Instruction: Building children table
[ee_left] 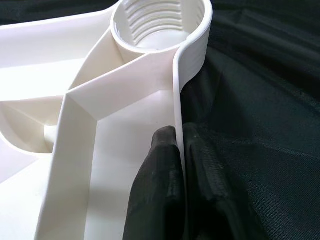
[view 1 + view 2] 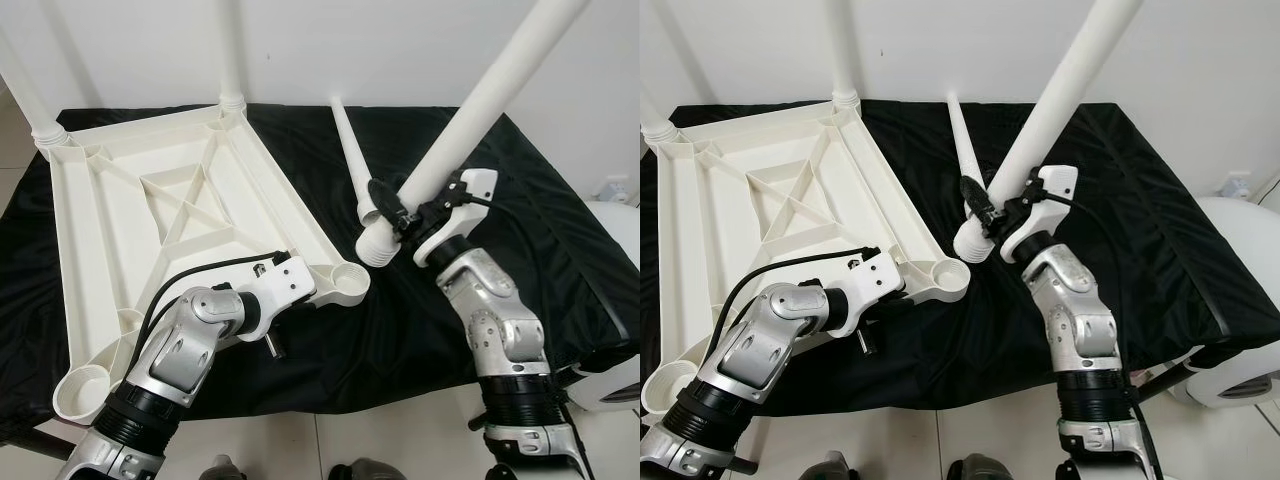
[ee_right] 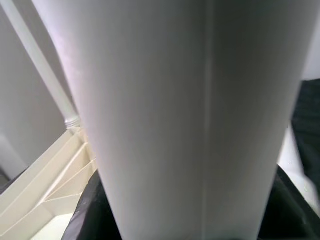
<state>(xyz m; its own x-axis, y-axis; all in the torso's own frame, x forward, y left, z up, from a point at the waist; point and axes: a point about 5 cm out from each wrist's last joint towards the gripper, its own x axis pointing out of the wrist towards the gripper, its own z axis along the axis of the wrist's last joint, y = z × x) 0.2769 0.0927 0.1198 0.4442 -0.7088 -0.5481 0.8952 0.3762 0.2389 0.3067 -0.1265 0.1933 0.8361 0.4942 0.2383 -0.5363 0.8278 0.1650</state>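
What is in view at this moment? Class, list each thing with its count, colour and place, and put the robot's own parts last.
Tabletop: one, white, upside down on the cloth, ribbed underside up.
Fitted legs: two, white, upright in the far corner sockets.
Empty sockets: two, white, at the near corners.
Held leg: one, white, tilted, lower end near the nearest-right socket.
Loose leg: one, white, lying on the cloth beside the tabletop.
Cloth: one, black, covering the work surface.
Left gripper: one, black fingers, pinching the tabletop's rim.
Right gripper: one, black fingers, clamped on the held leg.
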